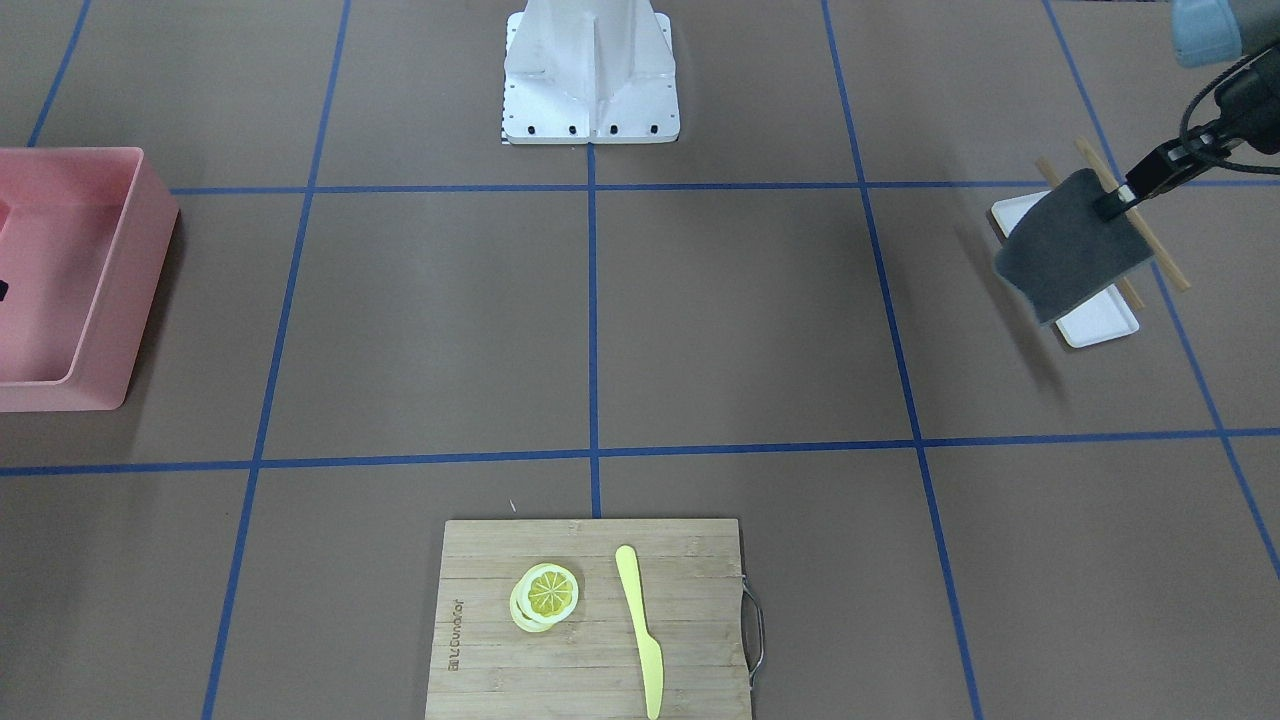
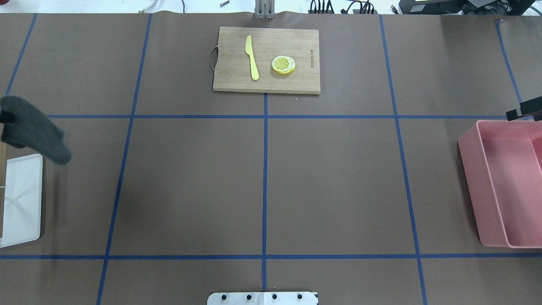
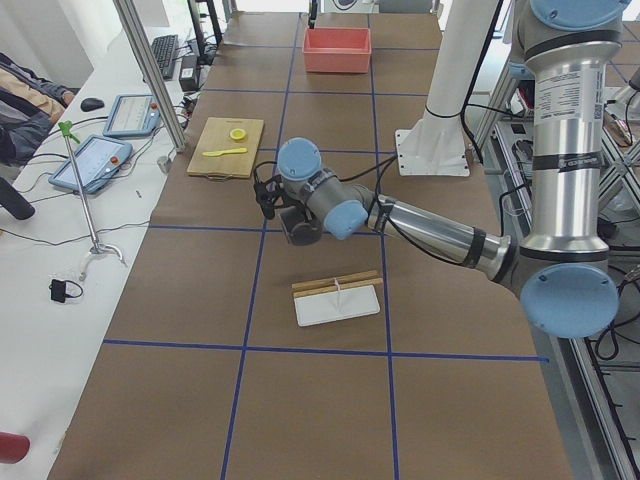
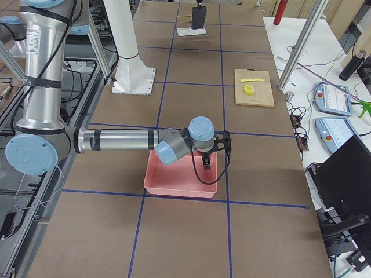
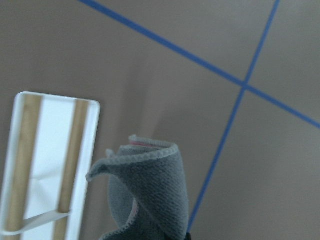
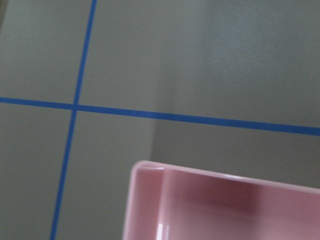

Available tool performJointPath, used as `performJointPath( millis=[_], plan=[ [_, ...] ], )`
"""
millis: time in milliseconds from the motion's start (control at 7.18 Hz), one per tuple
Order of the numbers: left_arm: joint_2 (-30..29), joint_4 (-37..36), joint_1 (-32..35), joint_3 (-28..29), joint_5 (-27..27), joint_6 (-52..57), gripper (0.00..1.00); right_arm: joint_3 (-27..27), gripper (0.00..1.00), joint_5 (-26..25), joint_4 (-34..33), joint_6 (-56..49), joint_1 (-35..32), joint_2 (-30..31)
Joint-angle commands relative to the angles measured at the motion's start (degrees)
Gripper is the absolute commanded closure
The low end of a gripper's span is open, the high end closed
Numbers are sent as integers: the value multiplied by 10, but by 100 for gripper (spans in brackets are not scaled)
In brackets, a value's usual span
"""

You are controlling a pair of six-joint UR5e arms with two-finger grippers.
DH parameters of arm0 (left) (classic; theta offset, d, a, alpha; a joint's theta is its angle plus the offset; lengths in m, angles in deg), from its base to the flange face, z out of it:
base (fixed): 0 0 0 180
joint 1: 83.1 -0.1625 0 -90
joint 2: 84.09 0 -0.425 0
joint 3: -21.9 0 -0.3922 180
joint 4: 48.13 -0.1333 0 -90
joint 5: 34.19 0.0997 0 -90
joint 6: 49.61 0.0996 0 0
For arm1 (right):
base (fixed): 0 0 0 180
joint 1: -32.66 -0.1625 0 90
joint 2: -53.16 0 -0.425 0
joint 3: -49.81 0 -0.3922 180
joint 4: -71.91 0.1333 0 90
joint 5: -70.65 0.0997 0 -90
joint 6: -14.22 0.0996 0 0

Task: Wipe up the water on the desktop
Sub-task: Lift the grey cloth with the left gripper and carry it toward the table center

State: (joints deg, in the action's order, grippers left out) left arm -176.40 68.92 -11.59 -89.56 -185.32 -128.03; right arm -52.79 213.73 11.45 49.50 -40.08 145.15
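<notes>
1. Desktop point(image 2: 330, 178): brown w/ blue tape grid, filling overhead view edge to edge.
2. At its L end: L gripper point(image 1: 1118, 203) clenched on top edge of grey cloth point(image 1: 1065, 255). Cloth hanging limp, off the surface, shadow beneath it, just beside white tray point(image 2: 23, 203).
3. At R end: R gripper point(image 4: 206, 163) above pink bin point(image 2: 508, 182). Wide open, empty.
4. Edges: tray near L end, partly cut off by overhead view's L edge. Bin likewise cut off at that view's R edge. Cutting board point(image 2: 237, 80) against far edge, mid-table. Robot base plate point(image 1: 592, 100) on near side, mid.
5. Room: broad run of desktop between cloth & bin, and between board & base plate. Tray & bin well apart.
6. Counts: 1 cloth, 1 tray, 2 wooden sticks point(image 5: 72, 165) across tray, 1 bin, 1 board, 1 yellow knife point(image 2: 252, 59).
7. Lemon slices point(image 2: 283, 65) stacked beside knife on board. Exact no. unclear.
</notes>
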Motion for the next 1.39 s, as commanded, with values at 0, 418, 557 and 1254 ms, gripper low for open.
performJointPath(
  millis=[0, 418, 557, 1254],
  plan=[
    [-170, -1, -113, 3, 53, -248, 100, -67, 0, -53, -2, 151, 108, -94],
    [-382, -191, -273, 47, 241, -322, 100, -136, 0, -387, -7, 304, 371, -203],
    [-421, -210, -304, 73, 275, -340, 100, -141, 1, -502, -8, 304, 444, -225],
    [-459, -210, -353, 83, 315, -385, 100, -135, 21, -652, -15, 230, 525, -278]
  ],
)
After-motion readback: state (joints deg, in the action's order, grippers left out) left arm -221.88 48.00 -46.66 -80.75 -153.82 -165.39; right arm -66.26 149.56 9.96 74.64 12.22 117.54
